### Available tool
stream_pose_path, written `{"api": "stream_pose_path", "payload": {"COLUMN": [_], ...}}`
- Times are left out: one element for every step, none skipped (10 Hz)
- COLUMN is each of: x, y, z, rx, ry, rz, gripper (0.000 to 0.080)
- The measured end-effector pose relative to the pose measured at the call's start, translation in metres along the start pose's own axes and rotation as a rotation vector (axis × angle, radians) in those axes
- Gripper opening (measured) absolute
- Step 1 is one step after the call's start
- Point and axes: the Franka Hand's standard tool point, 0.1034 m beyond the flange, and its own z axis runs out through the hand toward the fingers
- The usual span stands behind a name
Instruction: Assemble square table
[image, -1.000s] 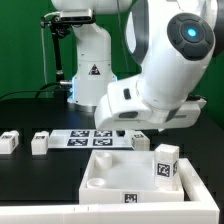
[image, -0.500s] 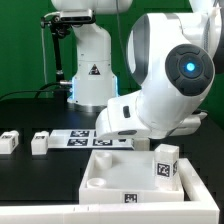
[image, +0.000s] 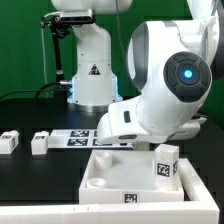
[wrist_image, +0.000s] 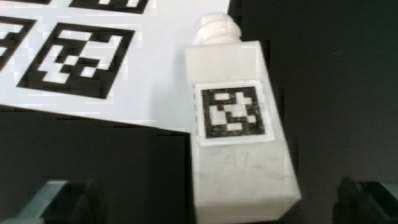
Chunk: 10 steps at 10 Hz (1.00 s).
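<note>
A white square leg (wrist_image: 231, 120) with a tag lies on the black table, its pegged end resting by the edge of the marker board (wrist_image: 71, 50). My gripper (wrist_image: 217, 206) is open, with one finger (wrist_image: 71, 205) on each side of the leg's near end and a gap to it on both sides. In the exterior view the arm hides the gripper. The white tray-like table top (image: 100, 176) lies at the front, with a tagged leg (image: 166, 164) upright at its corner on the exterior view's right. Two more legs (image: 8, 141) (image: 40, 143) lie at the exterior view's left.
The marker board (image: 80, 136) lies behind the table top. A long white rail (image: 50, 212) runs along the front edge. The arm's base (image: 90, 75) stands at the back. The arm's bulk hangs over the table top's far edge.
The arm has come down a little. The table top and the legs have not moved.
</note>
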Motion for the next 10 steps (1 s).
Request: {"api": "stream_pose_path", "payload": {"x": [0.0, -0.002, -0.003, -0.003, -0.003, -0.003, -0.002, -0.002, -0.005, -0.013], "y": [0.001, 0.002, 0.002, 0.002, 0.002, 0.002, 0.002, 0.002, 0.003, 0.007], "z": [0.005, 0.011, 0.013, 0.014, 0.013, 0.013, 0.013, 0.011, 0.006, -0.008], "rx": [0.0, 0.0, 0.0, 0.0, 0.0, 0.0, 0.0, 0.0, 0.001, -0.005], "ry": [-0.009, -0.018, -0.024, -0.024, -0.024, -0.024, -0.023, -0.02, -0.019, -0.024], "rz": [0.005, 0.01, 0.011, 0.011, 0.011, 0.011, 0.011, 0.011, 0.01, 0.004], "gripper": [0.0619, 0.0619, 0.0437, 0.0437, 0.0296, 0.029, 0.029, 0.029, 0.029, 0.029]}}
